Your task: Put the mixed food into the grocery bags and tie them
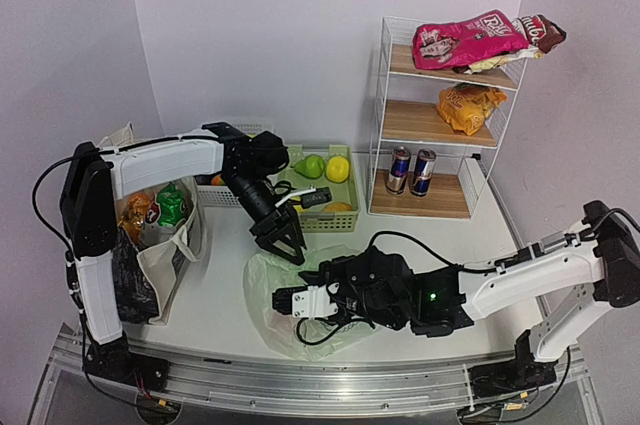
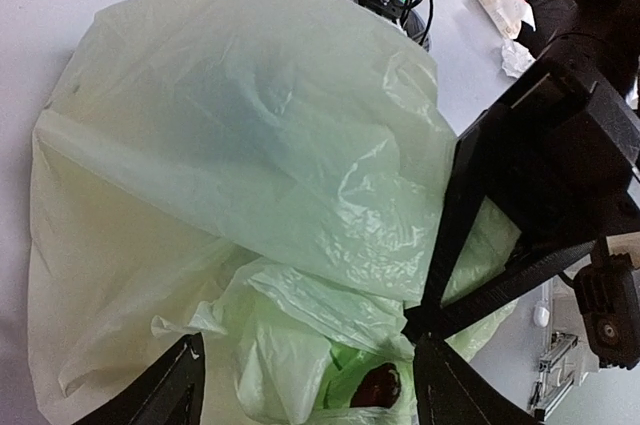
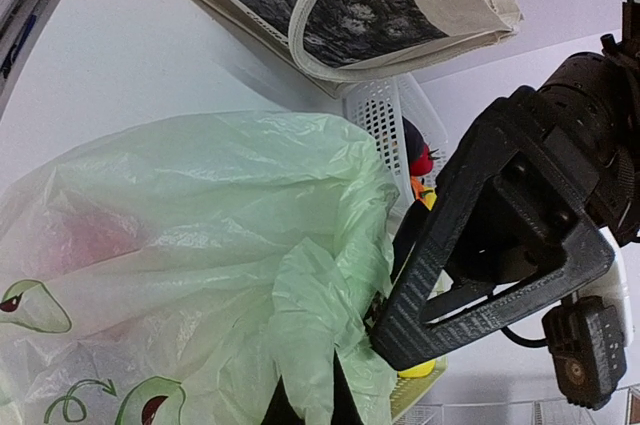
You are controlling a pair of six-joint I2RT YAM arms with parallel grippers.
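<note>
the bag (image 1: 266, 330) lay slumped on the table (image 1: 215, 295) in front of both arms. its near side came close to the table's front edge, and its bunched top was on the far side. a reddish shape showed through its wall; what it was could not be told.

the right gripper (image 1: 283, 301) was held well above the table across the bag from the right, jaws closed on a fold of plastic at the bunched top. the left gripper (image 1: 283, 245) hung just behind it, pointed down at the same bunch, jaws apart and holding nothing. whether its tips touched the plastic could not be told. the two grippers stood very near each other, with little room between.

a strip of bare table separated the bag from the tote (image 1: 170, 260). a wider bare stretch ran right of the bag toward the rack (image 1: 430, 120), crossed by the right arm.

the tote stood upright at the left edge beside the left arm's base, with snacks (image 1: 160, 207) showing in its mouth.

the green basket (image 1: 320, 217) sat just behind the left gripper, holding fruit (image 1: 338, 168). the white basket (image 1: 215, 195) sat left of it, partly hidden by the left arm.

the rack stood in the far right corner. cans (image 1: 400, 169) were on the bottom shelf and an orange packet (image 1: 468, 107) on the middle one. a pink packet (image 1: 465, 42) lay on top, and a brown one beside it overhung the right side.
</note>
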